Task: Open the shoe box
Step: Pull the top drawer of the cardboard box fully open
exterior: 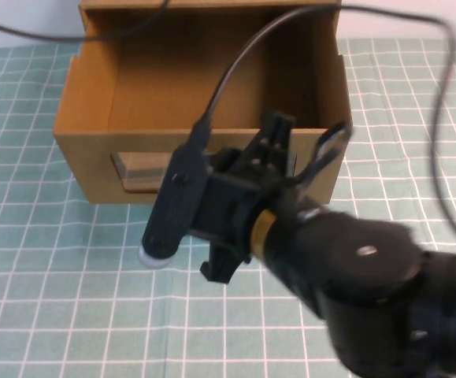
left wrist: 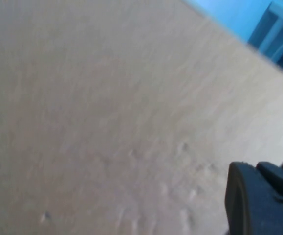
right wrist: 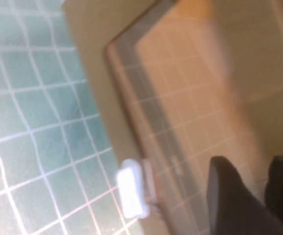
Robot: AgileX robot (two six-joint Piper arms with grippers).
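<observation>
The brown cardboard shoe box [exterior: 94,165] stands open at the back of the table, its inside bare and its lid [exterior: 212,5] raised behind it. Its front wall has a clear window [exterior: 141,169], seen close up as a window [right wrist: 180,112] with a grey border. My right gripper [exterior: 306,135] hovers at the top edge of the front wall, near the middle. In the right wrist view this right gripper [right wrist: 258,188] is open, with a gap between its dark fingers [right wrist: 229,196] and nothing in it. My left gripper [left wrist: 261,198] lies close against a tan cardboard face [left wrist: 107,112].
A green checked mat [exterior: 54,283] covers the table around the box. The right arm's bulky body [exterior: 369,268] and its black cable [exterior: 235,63] fill the front right. A small white piece [right wrist: 131,188] sits beside the window's edge.
</observation>
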